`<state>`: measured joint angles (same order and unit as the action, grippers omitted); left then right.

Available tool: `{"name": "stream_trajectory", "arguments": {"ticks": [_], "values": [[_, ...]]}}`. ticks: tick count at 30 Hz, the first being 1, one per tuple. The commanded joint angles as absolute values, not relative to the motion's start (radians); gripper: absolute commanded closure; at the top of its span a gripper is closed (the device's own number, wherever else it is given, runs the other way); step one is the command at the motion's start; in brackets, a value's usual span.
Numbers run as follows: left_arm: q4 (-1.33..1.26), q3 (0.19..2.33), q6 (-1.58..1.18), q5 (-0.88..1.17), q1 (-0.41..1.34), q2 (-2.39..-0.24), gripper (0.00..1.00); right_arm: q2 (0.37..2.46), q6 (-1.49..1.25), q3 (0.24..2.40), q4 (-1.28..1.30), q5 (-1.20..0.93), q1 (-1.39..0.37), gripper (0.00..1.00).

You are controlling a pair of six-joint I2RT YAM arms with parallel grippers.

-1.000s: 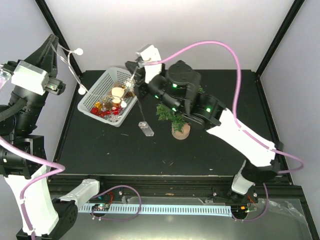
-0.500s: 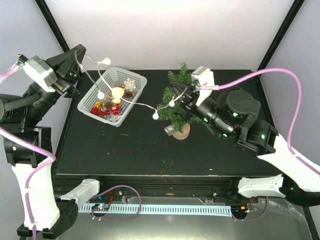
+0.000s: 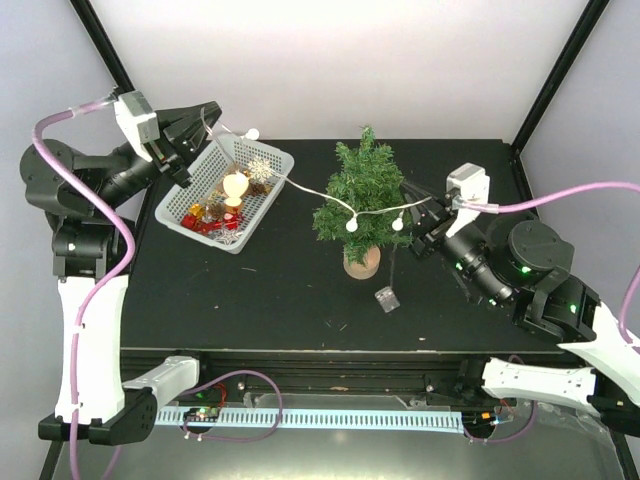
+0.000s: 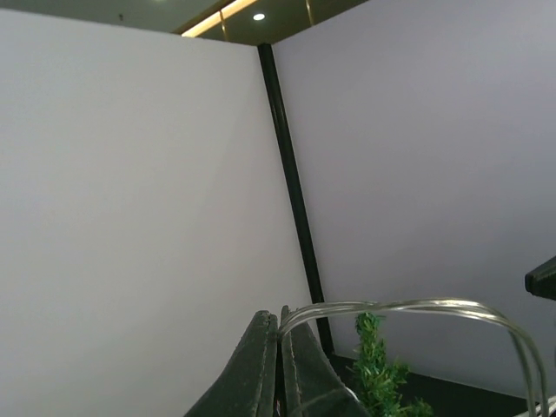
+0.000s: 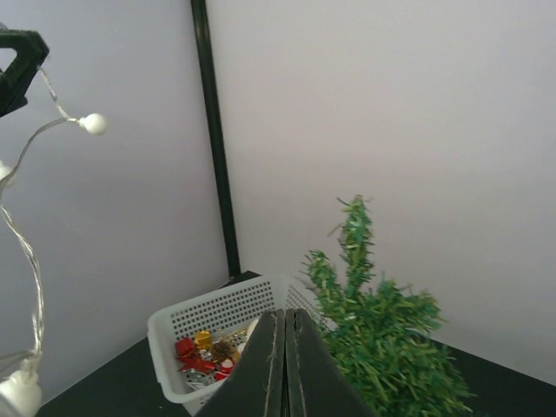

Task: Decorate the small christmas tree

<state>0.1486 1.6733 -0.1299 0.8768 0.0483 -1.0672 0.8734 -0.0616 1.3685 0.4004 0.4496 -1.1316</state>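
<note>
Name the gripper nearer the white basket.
Left. The left gripper hangs by the far-left edge of the white basket; the right gripper sits right of the small christmas tree.

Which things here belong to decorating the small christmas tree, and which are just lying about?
Belong to the job:
- small christmas tree
- string of lights, gripped by the left end effector and right end effector
- white basket of ornaments

Lying about:
- loose scraps on the black table
- white slotted strip along the front rail
</note>
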Motion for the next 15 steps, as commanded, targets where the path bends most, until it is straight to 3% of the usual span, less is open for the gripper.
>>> {"name": "stream_trajectory", "arguments": {"ticks": [1,8,15], "values": [[0.074,1.651,-0.179,0.917,0.060,-1.074,0.99,0.851,-0.052,1.346,0.374,0.566,-1.129,0.99],[0.043,1.609,-0.200,0.898,0.080,-1.115,0.99,0.840,0.010,1.340,0.348,0.702,-1.129,0.99],[0.065,1.542,-0.098,0.848,0.086,-1.158,0.98,0.888,0.017,1.285,0.321,0.696,-1.125,0.99]]}}
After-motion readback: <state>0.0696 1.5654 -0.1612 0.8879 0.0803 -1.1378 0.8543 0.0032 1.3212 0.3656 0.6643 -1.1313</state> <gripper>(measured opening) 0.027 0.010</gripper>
